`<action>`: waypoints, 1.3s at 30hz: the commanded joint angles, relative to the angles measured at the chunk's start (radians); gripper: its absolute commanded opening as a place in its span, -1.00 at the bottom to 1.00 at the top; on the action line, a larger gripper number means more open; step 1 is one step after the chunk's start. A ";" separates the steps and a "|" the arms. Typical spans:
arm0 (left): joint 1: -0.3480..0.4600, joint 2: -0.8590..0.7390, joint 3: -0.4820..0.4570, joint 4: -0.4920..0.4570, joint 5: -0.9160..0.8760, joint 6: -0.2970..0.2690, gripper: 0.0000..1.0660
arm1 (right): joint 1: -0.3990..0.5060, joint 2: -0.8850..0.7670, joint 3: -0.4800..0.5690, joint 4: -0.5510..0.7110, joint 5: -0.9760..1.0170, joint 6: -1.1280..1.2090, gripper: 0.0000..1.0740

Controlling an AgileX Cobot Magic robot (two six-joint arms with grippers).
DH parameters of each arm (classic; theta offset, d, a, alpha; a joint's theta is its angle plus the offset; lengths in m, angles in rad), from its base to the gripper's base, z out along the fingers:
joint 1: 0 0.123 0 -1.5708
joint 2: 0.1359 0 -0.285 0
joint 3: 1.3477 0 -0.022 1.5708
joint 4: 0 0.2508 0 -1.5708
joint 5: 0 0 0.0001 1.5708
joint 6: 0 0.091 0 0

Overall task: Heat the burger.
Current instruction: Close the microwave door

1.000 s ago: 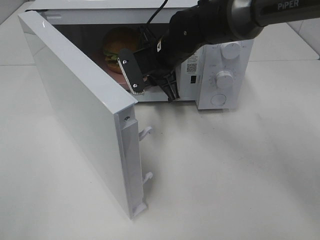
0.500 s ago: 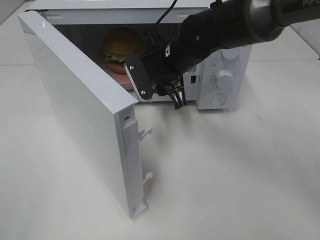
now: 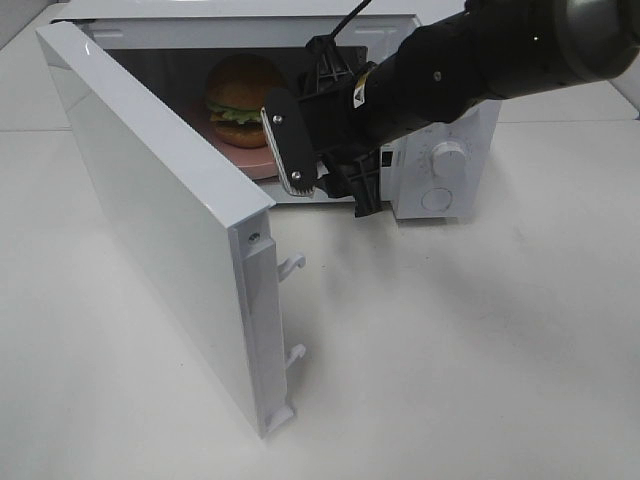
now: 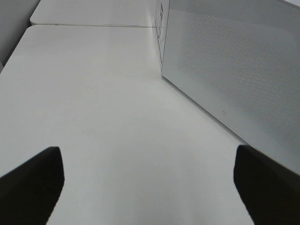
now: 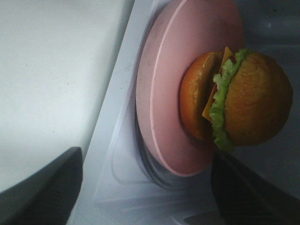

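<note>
Burger [image 3: 240, 98], upright on pink plate [image 5: 168, 70] inside open microwave [image 3: 440, 150], lies just far-left of empty, parted right gripper [image 3: 332, 192]; left gripper [image 4: 147, 187], jaws also parted, hangs outside door [image 4: 234, 61].

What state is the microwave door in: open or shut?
Open. The door stands swung wide from the microwave, its latch hooks free, and the burger on the pink plate shows inside.

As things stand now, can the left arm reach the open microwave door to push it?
Probably yes. The microwave door stands wide open with its outer face toward the left tool, and only table shows between them. The right tool, open at the oven mouth, would block its closing.
</note>
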 commanded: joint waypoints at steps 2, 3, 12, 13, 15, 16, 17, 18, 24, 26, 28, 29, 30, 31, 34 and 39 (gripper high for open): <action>0.005 -0.027 0.003 -0.002 -0.005 0.000 0.69 | -0.004 -0.069 0.060 -0.003 -0.027 0.021 0.39; 0.005 -0.027 0.003 -0.002 -0.005 0.000 0.69 | -0.004 -0.069 0.060 -0.003 -0.027 0.021 0.39; 0.005 -0.027 0.003 -0.002 -0.005 0.000 0.69 | -0.005 -0.194 0.181 -0.002 -0.034 0.074 0.39; 0.005 -0.027 0.003 -0.002 -0.005 0.000 0.69 | -0.005 -0.194 0.181 -0.002 -0.034 0.074 0.39; 0.005 -0.027 0.003 -0.002 -0.005 0.000 0.69 | -0.005 -0.245 0.223 -0.002 -0.034 0.150 0.39; 0.005 -0.027 0.003 -0.002 -0.005 0.000 0.69 | -0.005 -0.245 0.223 -0.002 -0.034 0.150 0.39; 0.005 -0.027 0.003 -0.002 -0.005 0.000 0.69 | -0.005 -0.259 0.233 -0.002 -0.034 0.174 0.39; 0.005 -0.027 0.003 -0.002 -0.005 0.000 0.69 | -0.005 -0.280 0.249 -0.003 -0.034 0.224 0.39; 0.005 -0.027 0.003 -0.002 -0.005 0.000 0.69 | -0.005 -0.350 0.301 -0.003 -0.030 0.343 0.38; 0.005 -0.027 0.003 -0.002 -0.005 0.000 0.69 | -0.005 -0.378 0.323 -0.003 -0.030 0.377 0.38; 0.005 -0.027 0.003 -0.002 -0.005 0.000 0.69 | -0.005 -0.408 0.347 -0.003 -0.030 0.424 0.38; 0.005 -0.027 0.003 -0.002 -0.005 0.000 0.69 | -0.005 -0.425 0.361 -0.002 -0.030 0.451 0.38; 0.005 -0.027 0.003 -0.002 -0.005 0.000 0.69 | -0.005 -0.457 0.385 -0.002 -0.026 0.503 0.38; 0.005 -0.027 0.003 -0.002 -0.005 0.000 0.69 | -0.005 -0.457 0.385 -0.002 -0.026 0.503 0.38; 0.005 -0.027 0.003 -0.003 -0.005 0.000 0.69 | -0.005 -0.505 0.415 -0.002 -0.017 0.591 0.38; 0.005 -0.027 0.003 -0.003 -0.005 0.000 0.69 | -0.005 -0.595 0.444 -0.002 0.073 0.760 0.38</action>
